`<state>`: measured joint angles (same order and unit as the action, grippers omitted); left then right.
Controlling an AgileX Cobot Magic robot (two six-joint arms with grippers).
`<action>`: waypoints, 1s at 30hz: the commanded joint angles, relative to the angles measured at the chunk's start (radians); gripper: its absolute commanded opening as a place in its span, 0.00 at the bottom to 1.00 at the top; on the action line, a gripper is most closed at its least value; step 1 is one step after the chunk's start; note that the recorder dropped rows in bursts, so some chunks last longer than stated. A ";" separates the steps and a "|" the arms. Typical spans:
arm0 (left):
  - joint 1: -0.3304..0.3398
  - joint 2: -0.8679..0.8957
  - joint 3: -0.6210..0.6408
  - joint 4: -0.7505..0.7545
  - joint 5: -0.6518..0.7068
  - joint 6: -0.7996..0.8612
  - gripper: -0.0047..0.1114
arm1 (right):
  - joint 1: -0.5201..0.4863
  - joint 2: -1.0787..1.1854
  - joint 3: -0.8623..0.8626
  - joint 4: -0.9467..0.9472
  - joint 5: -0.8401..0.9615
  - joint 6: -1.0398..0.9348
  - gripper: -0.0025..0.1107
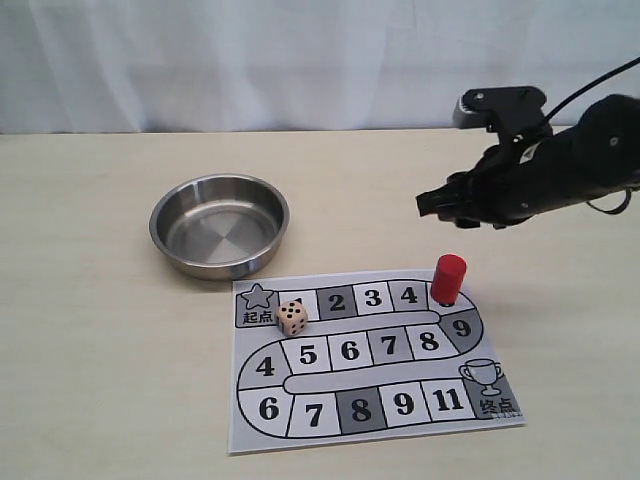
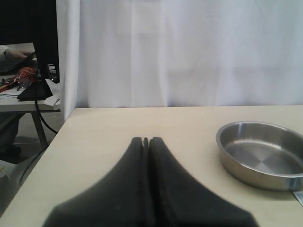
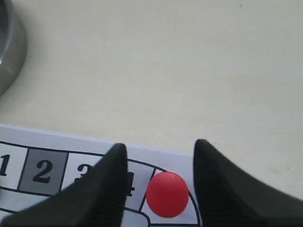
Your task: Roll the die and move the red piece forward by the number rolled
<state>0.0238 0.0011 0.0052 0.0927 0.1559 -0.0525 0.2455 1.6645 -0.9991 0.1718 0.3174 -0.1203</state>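
The red piece (image 1: 448, 278) stands upright on the game board (image 1: 370, 352), on the square just right of square 4. The die (image 1: 293, 318), pale with black pips, rests on the board's first numbered square beside the star square. My right gripper (image 1: 445, 206) hovers above and behind the red piece, apart from it. In the right wrist view that gripper (image 3: 160, 149) is open, and the red piece (image 3: 167, 194) shows far below between its fingers. My left gripper (image 2: 146, 140) is shut on nothing and is out of the exterior view.
A steel bowl (image 1: 219, 225) sits on the table behind the board's left end; its bowl rim (image 2: 263, 153) is right of the left fingers. The table's left edge and a cluttered desk (image 2: 21, 87) lie beyond the left gripper.
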 commanded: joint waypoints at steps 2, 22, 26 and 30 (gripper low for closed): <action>0.000 -0.001 -0.005 0.001 -0.012 0.000 0.04 | -0.049 -0.109 0.005 -0.008 0.085 0.001 0.17; 0.000 -0.001 -0.005 0.001 -0.014 0.000 0.04 | -0.243 -0.181 0.005 -0.185 0.339 0.001 0.06; 0.000 -0.001 -0.005 0.001 -0.014 0.000 0.04 | -0.243 -0.230 0.005 -0.158 0.346 -0.001 0.06; 0.000 -0.001 -0.005 0.001 -0.014 0.000 0.04 | -0.243 -0.336 0.005 -0.145 0.346 -0.008 0.06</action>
<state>0.0238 0.0011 0.0052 0.0927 0.1559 -0.0525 0.0051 1.3990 -0.9991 0.0113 0.6633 -0.1203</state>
